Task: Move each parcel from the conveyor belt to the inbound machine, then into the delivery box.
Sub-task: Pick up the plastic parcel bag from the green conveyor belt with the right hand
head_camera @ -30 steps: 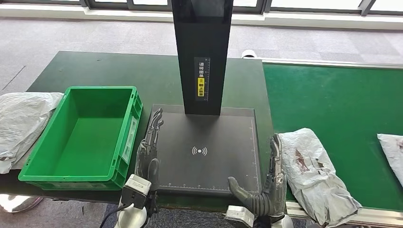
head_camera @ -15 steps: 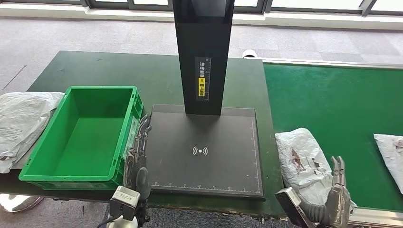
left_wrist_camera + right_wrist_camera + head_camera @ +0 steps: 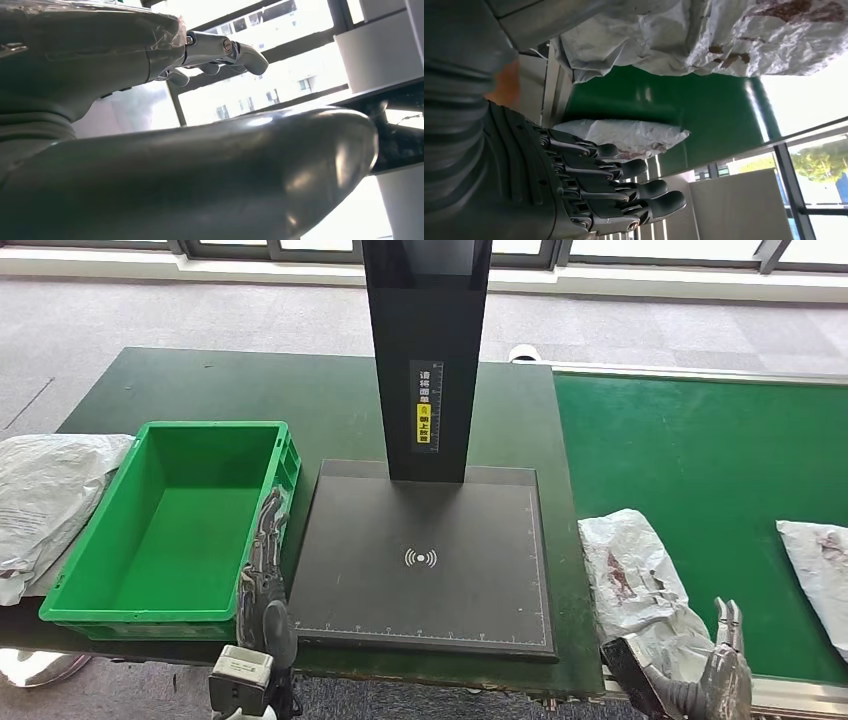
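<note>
Parcel (image 3: 640, 585) nearest me is a crumpled grey-white plastic mailer with dark reddish-brown smears across its top, lying at about 4 o'clock on the green conveyor belt (image 3: 700, 455), right at the belt's near-left corner. I see the same wrinkled, stained bag in the right wrist view (image 3: 704, 30). A second parcel (image 3: 815, 565), equally grey and stained, lies at 3 o'clock on the belt, well apart from the first and cut by the picture's edge.

At 9 o'clock stands the green delivery box (image 3: 170, 525); I see nothing inside it, just its bare green floor. Between box and belt sits the inbound machine (image 3: 425, 550), a flat black plate with a white wireless mark and a tall black column at its far side; nothing lies on the plate. Both stand on the dark green surface (image 3: 200, 385). A further grey bag (image 3: 45, 495) lies just beyond the box at the surface's left edge.

My right hand (image 3: 722, 675) hovers at 5 o'clock, just beside the first parcel's near end, fingers straight and apart, holding nothing. My left hand (image 3: 262, 565) is at 7 o'clock, by the box's right wall, fingers extended, empty.
</note>
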### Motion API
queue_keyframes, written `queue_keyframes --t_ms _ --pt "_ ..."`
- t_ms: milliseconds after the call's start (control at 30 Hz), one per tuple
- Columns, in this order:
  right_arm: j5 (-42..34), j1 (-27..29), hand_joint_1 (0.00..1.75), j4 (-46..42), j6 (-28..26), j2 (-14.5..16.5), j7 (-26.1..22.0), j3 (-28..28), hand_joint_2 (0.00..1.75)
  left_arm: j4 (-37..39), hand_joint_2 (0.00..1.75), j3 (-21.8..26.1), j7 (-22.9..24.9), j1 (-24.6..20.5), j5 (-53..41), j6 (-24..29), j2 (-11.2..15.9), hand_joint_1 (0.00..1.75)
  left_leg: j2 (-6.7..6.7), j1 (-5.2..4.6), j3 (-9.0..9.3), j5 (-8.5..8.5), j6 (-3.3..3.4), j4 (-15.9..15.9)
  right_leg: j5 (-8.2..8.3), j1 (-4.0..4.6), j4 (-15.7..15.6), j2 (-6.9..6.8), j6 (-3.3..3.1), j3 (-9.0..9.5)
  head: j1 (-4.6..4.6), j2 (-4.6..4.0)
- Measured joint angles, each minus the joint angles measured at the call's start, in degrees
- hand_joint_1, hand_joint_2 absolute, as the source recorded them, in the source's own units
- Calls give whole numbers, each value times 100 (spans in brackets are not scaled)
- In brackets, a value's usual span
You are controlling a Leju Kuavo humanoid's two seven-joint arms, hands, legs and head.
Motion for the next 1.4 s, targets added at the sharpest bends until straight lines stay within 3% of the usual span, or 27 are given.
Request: queue_keyframes --t_ms 367,833,867,967,1000,1400 --pt "2 -605 0 1726 -353 -551 326 -4 175 42 0 -8 17 -12 -92 286 0 0 0 -3 0 0 1 1 1 -3 0 -1 1 -2 0 -1" --pt "48 -875 0 2583 -432 -754 578 -4 175 63 0 -11 111 -14 -63 381 0 0 1 -4 0 0 1 1 1 -3 -1 1 2 -2 0 0" --pt "62 -891 17 2626 -409 -765 611 -4 175 65 0 -11 123 -14 -55 393 0 0 1 -4 0 0 2 1 1 -3 -1 0 2 -1 0 0" --pt "131 -967 147 2795 -264 -820 681 -4 175 70 0 -11 145 -14 -33 433 0 0 2 -3 2 0 2 1 1 -3 -1 1 2 -1 0 0" --pt "157 -1000 175 2872 -222 -845 684 -4 175 72 0 -11 150 -14 -28 441 0 0 2 -3 2 0 2 1 1 -3 -1 2 2 0 0 0" --pt "199 -1275 175 3472 -236 -1075 632 -4 175 108 0 -14 175 -18 -22 469 0 0 2 -3 18 0 3 1 1 -2 -9 1 3 16 0 -1"
